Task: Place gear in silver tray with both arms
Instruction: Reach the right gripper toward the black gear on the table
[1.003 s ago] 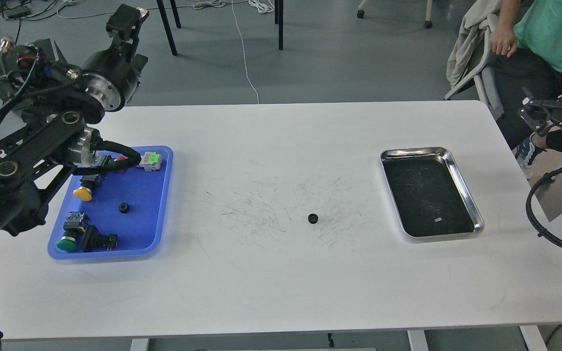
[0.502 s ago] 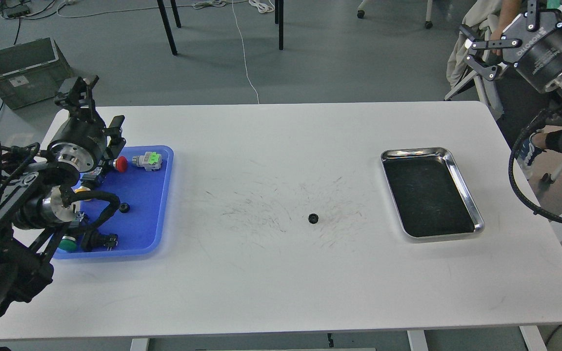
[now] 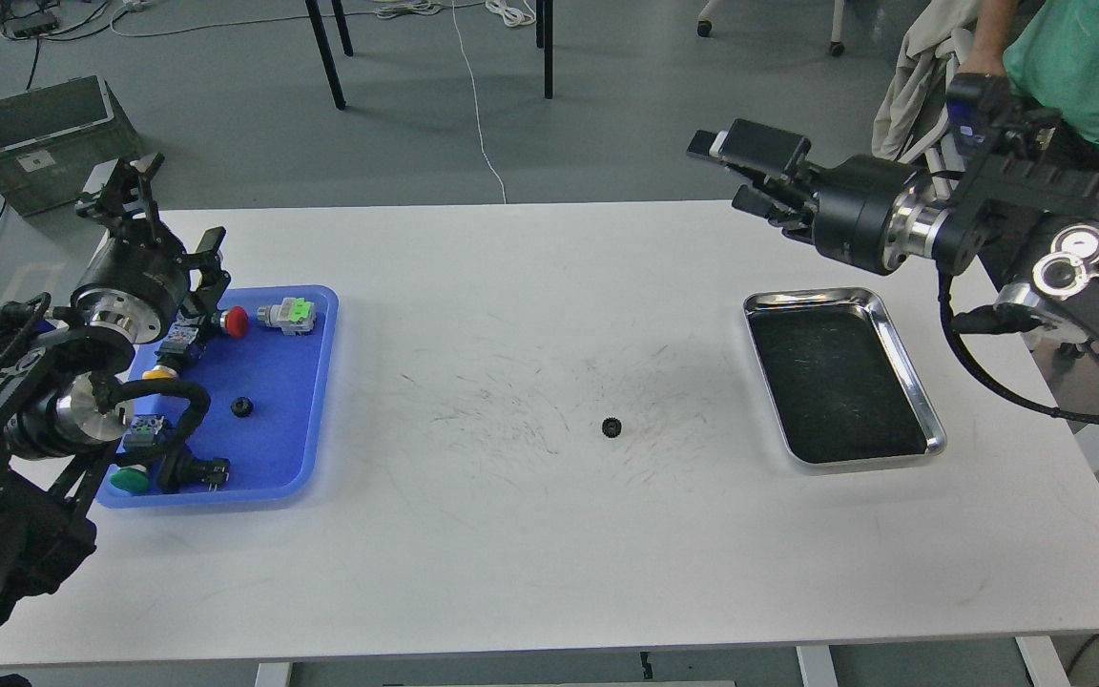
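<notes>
Jaws on your left gripper (image 3: 144, 205) and right gripper (image 3: 750, 172) (both empty) gape open; gear (image 3: 611, 427) lies on tabletop (image 3: 549, 534), left of silver tray (image 3: 893, 329).

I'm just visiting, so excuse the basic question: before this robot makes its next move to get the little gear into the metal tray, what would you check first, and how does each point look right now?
1. Loose gear lies alone on the white table, nothing on or against it: ok.
2. Silver tray floor is free of parts, ready to receive: ok.
3. Right gripper carries nothing, fingers apart; it hangs over the table's far edge, not over the gear: ok to start the approach.
4. Left gripper sits beside the blue tray, holding nothing; it is open: ok.
5. Second gear rests in the blue tray, apart from the others: ok.
6. Person sits close behind the right arm: not ok.
</notes>
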{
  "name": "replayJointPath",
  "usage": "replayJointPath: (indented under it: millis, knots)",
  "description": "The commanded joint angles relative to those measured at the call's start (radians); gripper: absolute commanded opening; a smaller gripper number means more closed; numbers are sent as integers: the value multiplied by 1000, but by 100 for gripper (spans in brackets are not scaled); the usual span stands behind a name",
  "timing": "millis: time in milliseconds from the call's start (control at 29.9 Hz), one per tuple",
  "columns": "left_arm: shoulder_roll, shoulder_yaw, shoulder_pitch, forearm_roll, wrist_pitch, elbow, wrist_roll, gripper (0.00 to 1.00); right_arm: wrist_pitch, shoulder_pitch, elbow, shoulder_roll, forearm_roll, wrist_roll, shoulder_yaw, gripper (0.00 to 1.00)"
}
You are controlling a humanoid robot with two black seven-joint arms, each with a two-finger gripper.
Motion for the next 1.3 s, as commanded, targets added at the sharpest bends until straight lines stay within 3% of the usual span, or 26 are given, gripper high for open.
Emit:
replayJointPath:
  millis: [0,535,1271]
  knots:
    - [1,1,1,12,0,-2,-1,98,2,2,5,73,-191,-2,-110,99]
    - [1,3,2,57,1,-3,-2,98,8,-14,-84,182,-468,-1,-296,99]
    - [2,3,16,85,3,-11,-4,98,-17,-94,-190,268,-591,5,-302,97]
